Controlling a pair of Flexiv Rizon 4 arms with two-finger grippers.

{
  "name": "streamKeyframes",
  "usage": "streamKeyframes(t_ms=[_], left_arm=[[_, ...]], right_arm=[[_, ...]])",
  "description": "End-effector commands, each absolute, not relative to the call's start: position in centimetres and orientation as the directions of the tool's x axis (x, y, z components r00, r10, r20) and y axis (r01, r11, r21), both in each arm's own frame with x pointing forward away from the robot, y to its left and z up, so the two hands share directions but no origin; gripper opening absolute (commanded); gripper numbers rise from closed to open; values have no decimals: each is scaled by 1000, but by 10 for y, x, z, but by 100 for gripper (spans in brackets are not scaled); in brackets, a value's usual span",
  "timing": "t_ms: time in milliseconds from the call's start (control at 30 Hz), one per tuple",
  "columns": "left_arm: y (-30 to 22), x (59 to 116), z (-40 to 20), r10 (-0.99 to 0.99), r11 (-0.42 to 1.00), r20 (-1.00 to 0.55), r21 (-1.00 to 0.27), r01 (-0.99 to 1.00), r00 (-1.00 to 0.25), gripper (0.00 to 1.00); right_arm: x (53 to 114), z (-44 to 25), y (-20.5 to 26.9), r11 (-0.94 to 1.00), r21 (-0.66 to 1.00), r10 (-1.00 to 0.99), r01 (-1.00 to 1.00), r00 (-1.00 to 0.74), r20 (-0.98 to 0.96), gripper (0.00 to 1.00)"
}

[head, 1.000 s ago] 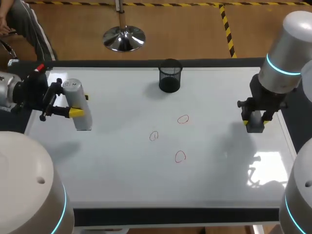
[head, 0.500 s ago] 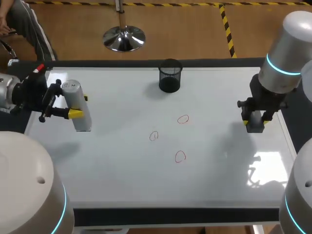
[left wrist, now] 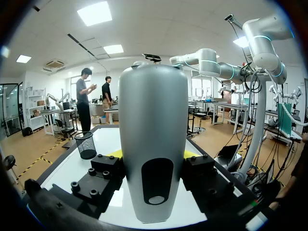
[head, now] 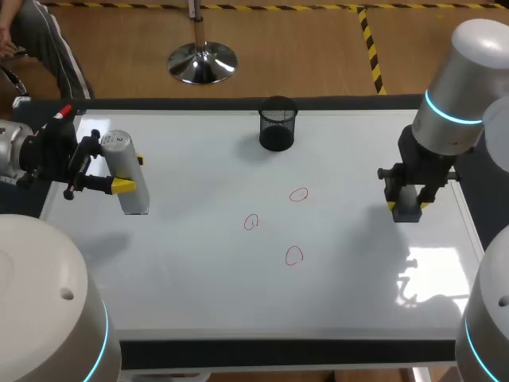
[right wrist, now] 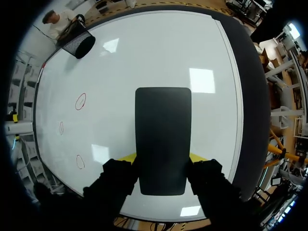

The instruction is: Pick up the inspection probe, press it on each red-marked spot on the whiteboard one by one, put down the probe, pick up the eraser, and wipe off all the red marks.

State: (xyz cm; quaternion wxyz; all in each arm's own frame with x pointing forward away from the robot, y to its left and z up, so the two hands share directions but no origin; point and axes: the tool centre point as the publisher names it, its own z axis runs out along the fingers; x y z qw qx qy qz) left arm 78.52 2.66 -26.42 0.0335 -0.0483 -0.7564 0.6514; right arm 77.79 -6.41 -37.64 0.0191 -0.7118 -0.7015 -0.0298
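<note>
My left claw [head: 128, 173] pinches the probe [head: 135, 199], my right claw [head: 407, 205] pinches the eraser [right wrist: 162, 134] near the whiteboard's [head: 199, 274] right edge.

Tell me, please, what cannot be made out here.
- Left wrist view: the probe hides the red marks and much of the whiteboard.
- Right wrist view: the eraser covers its own wiping face.
- Head view: the inside of the mesh cup is too dark to read.

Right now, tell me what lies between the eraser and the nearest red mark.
Nothing but bare whiteboard: the head view shows no object between the eraser and the nearest red mark.
</note>
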Motion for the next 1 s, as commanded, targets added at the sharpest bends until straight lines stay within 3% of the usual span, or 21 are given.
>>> streamKeyframes(t_ms=[33, 1000], left_arm=[[27, 785, -263, 116, 146, -15, -989, 32, -993, 0], [27, 785, -263, 116, 146, -15, -989, 32, -993, 0]], right_arm=[[770, -374, -51, -20, 16, 998, 1000, 19, 61, 0], [723, -375, 55, -111, 15, 994, 994, 111, -21, 0]])
